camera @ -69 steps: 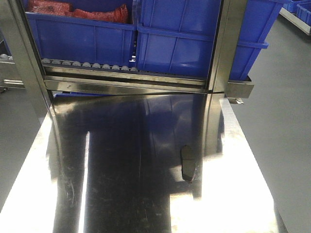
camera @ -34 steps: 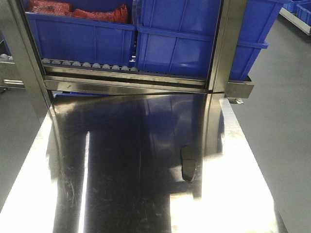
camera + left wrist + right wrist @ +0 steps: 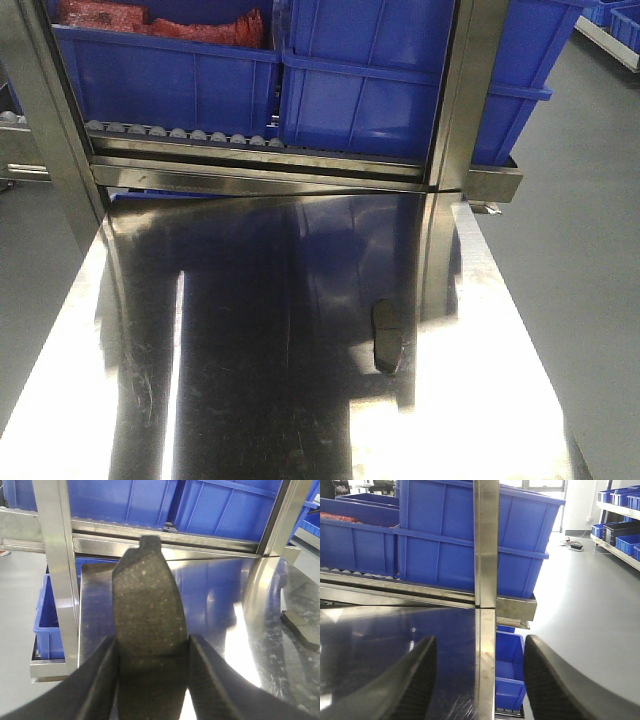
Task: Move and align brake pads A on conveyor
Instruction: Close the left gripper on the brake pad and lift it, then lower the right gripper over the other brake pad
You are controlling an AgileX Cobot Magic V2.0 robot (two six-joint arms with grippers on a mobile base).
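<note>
Right, left gripper (image 3: 152, 675) was clamped on a dark-grey curved brake pad (image 3: 147, 610), jaws pinching its long edges near one end, pad pointing to 12 o'clock. It looked stiff and dense with a gritty face, so slip was unlikely and a grip across the width suited it. A second dark-grey brake pad (image 3: 386, 338) lay flat on the shiny stainless-steel surface (image 3: 250, 400) at 5 o'clock. Meanwhile right gripper (image 3: 480, 675) hung wide open, empty. Blue plastic bins (image 3: 170, 75) sat at 12 o'clock; the left one held red parts (image 3: 200, 28). A roller conveyor in view beneath the bins.
</note>
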